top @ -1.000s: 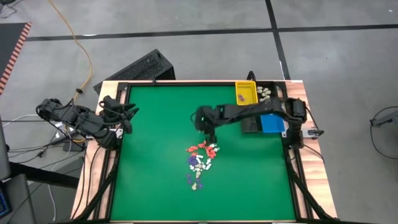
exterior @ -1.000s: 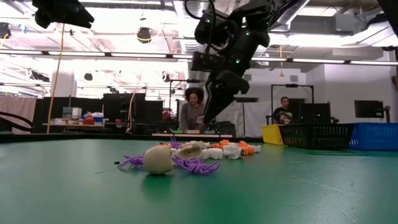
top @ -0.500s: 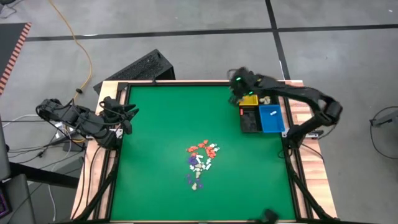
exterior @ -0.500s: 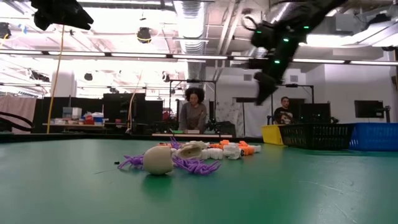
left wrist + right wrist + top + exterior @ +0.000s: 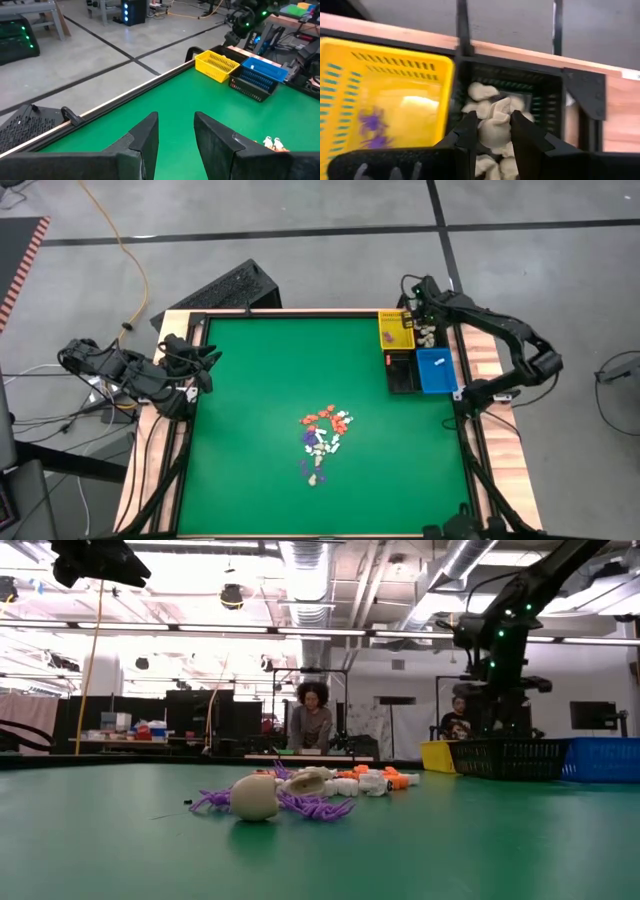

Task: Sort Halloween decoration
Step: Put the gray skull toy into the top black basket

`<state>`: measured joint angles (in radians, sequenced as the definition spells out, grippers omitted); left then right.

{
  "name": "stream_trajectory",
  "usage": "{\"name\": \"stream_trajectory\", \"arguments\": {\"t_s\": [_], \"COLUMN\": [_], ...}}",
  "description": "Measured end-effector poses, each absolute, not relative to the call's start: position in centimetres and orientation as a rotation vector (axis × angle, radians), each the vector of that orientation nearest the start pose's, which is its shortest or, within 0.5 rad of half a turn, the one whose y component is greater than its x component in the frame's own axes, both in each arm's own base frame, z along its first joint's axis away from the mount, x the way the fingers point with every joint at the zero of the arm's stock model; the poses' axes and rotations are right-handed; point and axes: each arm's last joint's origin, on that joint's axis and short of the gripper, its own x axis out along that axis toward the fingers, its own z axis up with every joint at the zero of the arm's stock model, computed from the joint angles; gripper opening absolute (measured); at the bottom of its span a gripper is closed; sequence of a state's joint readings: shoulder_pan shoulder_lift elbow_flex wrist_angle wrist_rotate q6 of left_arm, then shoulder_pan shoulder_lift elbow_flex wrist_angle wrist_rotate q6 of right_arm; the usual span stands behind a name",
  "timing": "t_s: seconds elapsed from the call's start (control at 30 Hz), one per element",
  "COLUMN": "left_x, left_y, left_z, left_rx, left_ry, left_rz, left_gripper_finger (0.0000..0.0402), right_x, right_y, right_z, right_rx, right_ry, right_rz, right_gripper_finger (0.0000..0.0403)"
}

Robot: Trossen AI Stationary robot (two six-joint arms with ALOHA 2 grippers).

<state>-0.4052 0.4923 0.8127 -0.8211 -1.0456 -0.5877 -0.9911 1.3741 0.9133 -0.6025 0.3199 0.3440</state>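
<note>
Cream-white trinket (image 5: 495, 132), judged light, rigid, slippery, clamped mid-body by right end effector (image 5: 492, 118) over black bin (image 5: 520, 80); left end effector (image 5: 176, 120) idle, spread apart.

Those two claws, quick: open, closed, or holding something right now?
Left gripper: open, empty, parked at the table's left edge.
Right gripper: shut on a cream-white trinket, above the black bin of cream pieces beside the yellow bin.

Loose heap of tiny cream, orange and purple Halloween decoration (image 5: 322, 438) pieces mid-table, none upright.
</note>
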Motion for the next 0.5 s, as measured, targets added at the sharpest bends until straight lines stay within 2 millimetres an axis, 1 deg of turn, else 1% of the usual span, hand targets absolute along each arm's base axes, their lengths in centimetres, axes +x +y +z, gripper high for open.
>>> {"name": "stream_trajectory", "arguments": {"t_s": [0.13,0.27,0.37,0.5], "left_x": [7.7,7.7,7.7,7.7], "left_y": [-0.6,-0.6,-0.6,-0.6], "left_z": [32.3,32.3,32.3,32.3], "left_rx": [-0.224,-0.224,-0.224,-0.227], "left_ry": [0.183,0.184,0.185,0.191], "left_rz": [0.707,0.706,0.706,0.692], "left_gripper_finger": [0.0114,0.0114,0.0114,0.0114], "right_x": [14.2,14.4,14.5,14.6], "right_y": [-22.5,-23.0,-23.2,-23.3], "right_z": [21.4,20.3,19.5,19.3], "right_rx": [0.650,0.666,0.677,0.659], "right_ry": [0.916,0.958,0.995,0.996], "right_rz": [-1.347,-1.345,-1.343,-1.353], "right_gripper_finger": [0.0113,0.0120,0.0143,0.0187]}}
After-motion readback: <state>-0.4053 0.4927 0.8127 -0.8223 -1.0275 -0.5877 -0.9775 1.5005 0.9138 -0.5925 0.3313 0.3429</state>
